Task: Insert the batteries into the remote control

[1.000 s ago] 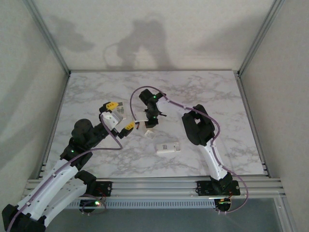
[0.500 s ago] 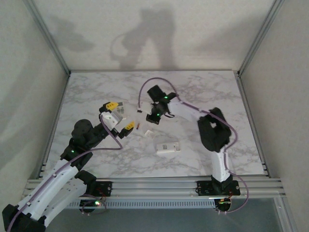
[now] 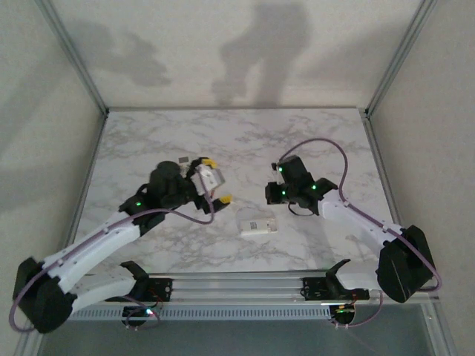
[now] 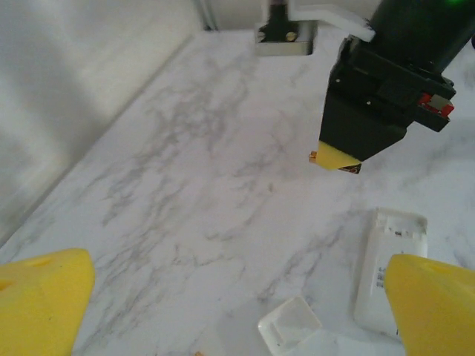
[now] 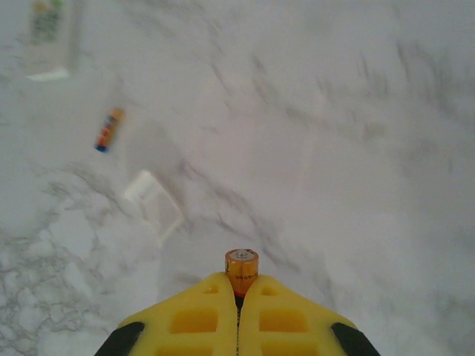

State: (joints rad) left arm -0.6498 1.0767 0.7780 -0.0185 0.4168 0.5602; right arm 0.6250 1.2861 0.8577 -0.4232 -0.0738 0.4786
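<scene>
My right pincer [image 5: 239, 293] is clenched on one battery [image 5: 241, 264], whose orange end pokes out. It has swung from the tabletop's [image 3: 141, 137] middle toward the right edge. My left pincer [image 3: 217, 181], spread wide, has moved in toward the centre. The remote control [image 3: 258, 226] stays near the front edge. My right wrist view adds the second battery [image 5: 109, 129], lying loose near a small white cover [image 5: 154, 205].

This is a robotics lab test cell: a marble-patterned tabletop [image 3: 148, 141] boxed in by plain white panels [image 3: 185, 44] on aluminium extrusion posts [image 3: 74, 61]. Two cabled robot arms, the left arm [image 3: 96, 248] and the right arm [image 3: 358, 219], are bolted to a slotted aluminium rail [image 3: 245, 282] at its near edge.
</scene>
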